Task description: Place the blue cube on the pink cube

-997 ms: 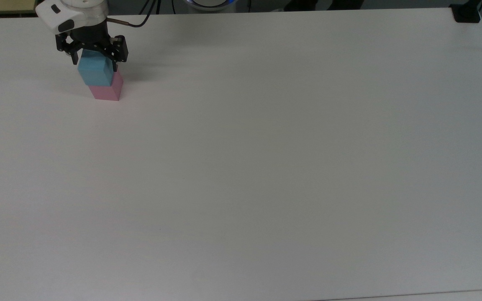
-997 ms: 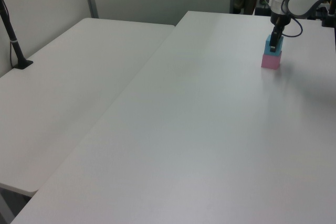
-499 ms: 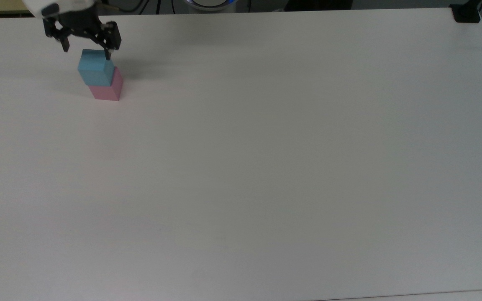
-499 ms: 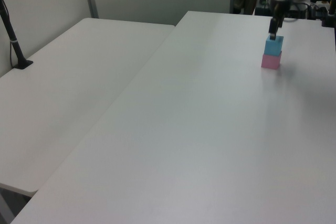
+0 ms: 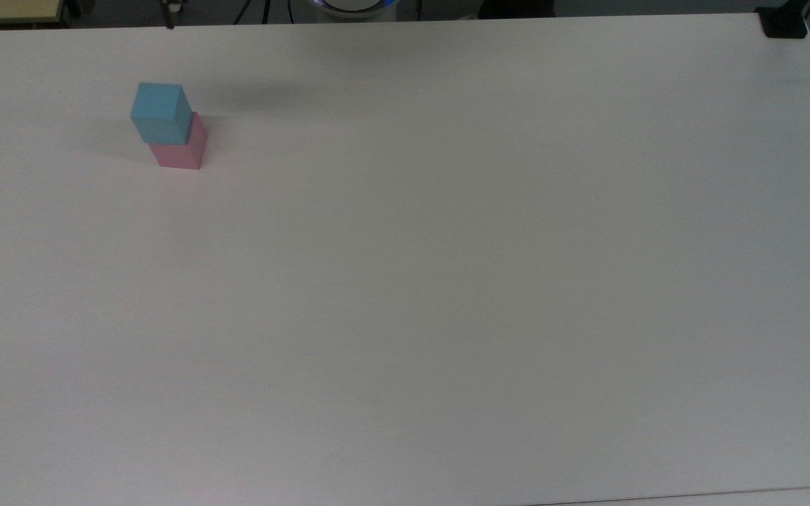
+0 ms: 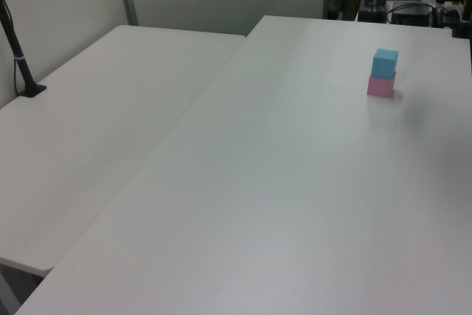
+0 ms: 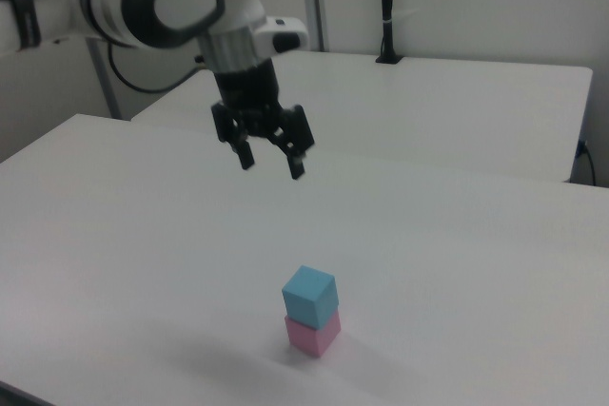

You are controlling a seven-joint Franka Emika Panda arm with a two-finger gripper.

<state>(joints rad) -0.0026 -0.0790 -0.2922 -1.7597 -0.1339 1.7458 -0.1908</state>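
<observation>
In my right view, low centre of frame, the blue cube [image 7: 310,296] sits on the pink cube [image 7: 312,335], slightly rotated, on the white table [image 7: 476,263]. Farther back, upper left of frame, my gripper [image 7: 271,160] hangs well above them, fingers spread, empty.

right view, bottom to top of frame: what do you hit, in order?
pink cube → blue cube sitting on it → open gripper hanging above the stack, touching neither → black pole at the back.
</observation>
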